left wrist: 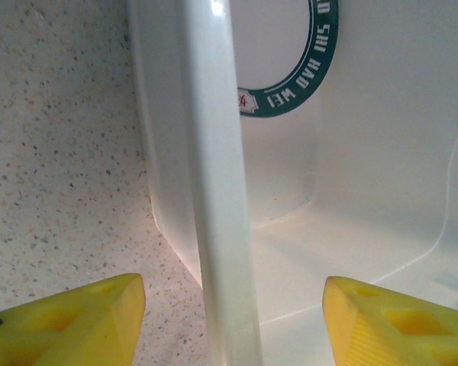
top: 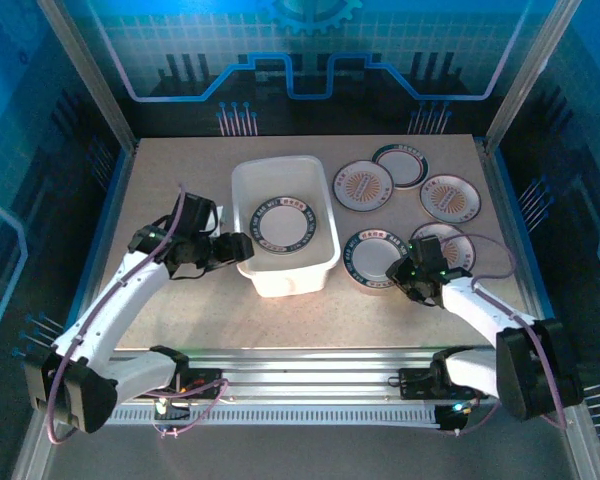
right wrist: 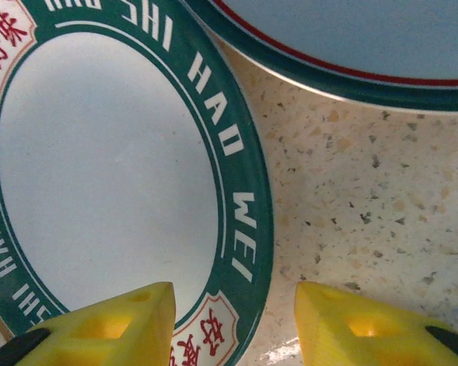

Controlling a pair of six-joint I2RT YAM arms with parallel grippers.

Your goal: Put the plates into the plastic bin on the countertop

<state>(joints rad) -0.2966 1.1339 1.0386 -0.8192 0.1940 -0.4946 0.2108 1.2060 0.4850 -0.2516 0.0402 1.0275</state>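
Note:
The plastic bin (top: 290,282) stands mid-countertop with one green-rimmed plate (top: 285,225) lying flat inside. My left gripper (top: 242,248) is open at the bin's left wall. In the left wrist view the bin's rim (left wrist: 217,191) runs between the spread yellow fingers (left wrist: 84,320) without touching them, and the plate in the bin (left wrist: 290,84) lies beyond. My right gripper (top: 408,272) is open and low at the right edge of a green-rimmed plate (top: 375,257). One jaw hangs over that plate (right wrist: 107,183) and the other over the countertop (right wrist: 382,198).
Right of the bin lie several more plates: an orange-centred one (top: 363,186), a green-rimmed one (top: 399,165), another orange one (top: 450,197) and one partly under the right arm (top: 452,243). Another plate's dark rim (right wrist: 351,72) lies just beyond the right gripper.

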